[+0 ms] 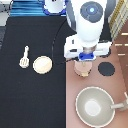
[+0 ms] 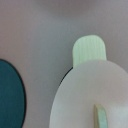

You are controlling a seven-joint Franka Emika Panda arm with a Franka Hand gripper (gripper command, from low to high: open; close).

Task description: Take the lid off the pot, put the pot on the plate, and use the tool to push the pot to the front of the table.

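Black desk (image 1: pixel 30 95) carries the tool (image 1: pixel 24 56) beside the plate (image 1: pixel 42 64), while the gripper (image 1: pixel 84 61) hangs directly over the lidded pot (image 1: pixel 82 69) on the stove, lid-removal apparently underway.

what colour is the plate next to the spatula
Cream-yellow with a slightly darker rim, clearest in the exterior view: plate. The gripper hangs over the pot.

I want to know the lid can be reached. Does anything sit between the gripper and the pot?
Nothing visible does. The gripper hangs right above the pot on the stove, and the wrist view shows the lid with one side tab and a dark burner beside it.
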